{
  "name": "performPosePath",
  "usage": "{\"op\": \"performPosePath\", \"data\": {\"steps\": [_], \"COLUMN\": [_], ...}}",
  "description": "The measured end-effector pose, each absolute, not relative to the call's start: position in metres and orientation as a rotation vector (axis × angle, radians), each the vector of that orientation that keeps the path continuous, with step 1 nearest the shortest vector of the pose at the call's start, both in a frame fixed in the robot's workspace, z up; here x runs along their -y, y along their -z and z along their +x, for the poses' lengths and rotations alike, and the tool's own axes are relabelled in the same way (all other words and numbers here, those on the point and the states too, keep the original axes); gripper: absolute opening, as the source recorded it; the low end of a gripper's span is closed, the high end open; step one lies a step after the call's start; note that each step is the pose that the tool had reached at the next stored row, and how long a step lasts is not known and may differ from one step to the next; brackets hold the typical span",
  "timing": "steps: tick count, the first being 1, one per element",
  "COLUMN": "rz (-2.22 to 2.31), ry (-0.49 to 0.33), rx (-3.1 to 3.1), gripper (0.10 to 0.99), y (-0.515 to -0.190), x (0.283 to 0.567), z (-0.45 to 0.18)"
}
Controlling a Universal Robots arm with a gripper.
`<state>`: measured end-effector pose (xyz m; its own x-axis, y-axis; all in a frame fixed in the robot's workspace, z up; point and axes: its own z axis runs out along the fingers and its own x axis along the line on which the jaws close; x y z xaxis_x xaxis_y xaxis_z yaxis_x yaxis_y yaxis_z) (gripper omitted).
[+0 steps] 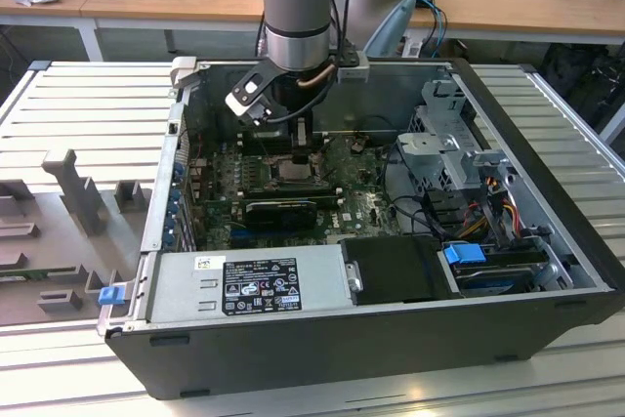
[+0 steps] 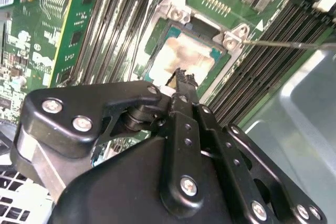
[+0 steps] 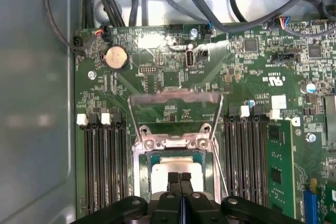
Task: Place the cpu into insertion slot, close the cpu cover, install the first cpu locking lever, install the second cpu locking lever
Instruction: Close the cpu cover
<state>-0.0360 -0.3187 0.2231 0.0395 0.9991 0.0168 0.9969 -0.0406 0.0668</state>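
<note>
Now: black two-fingered claw hangs straight over the square dark-framed insertion slot in the green circuit board. Its fingers are clenched together with nothing between them.

Small flat pale silvery-beige cpu lies seated in the slot, with a smeared patch on its face. In both wrist views the claw tips sit just above the cpu's near edge; whether they touch it, I cannot tell.

Thin silvery square cpu cover stands flipped open, board showing through its window. It is hinged on the side of the slot away from the claw. In the exterior view I judge that side to be about 3 o'clock from the claw, toward the grey metal drive bay.

Thin steel wire locking lever runs alongside the slot, its long axis crossing the hinge line. It looks unlatched.

Cpu step looks done; cover not yet closed.
</note>
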Motion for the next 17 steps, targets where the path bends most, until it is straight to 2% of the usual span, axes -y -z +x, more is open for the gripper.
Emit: {"op": "performPosePath", "data": {"steps": [17], "rz": [2.239], "ry": [-0.090], "rx": [-2.151], "gripper": [0.106], "y": [-0.247], "x": [0.319], "z": [-0.035]}}
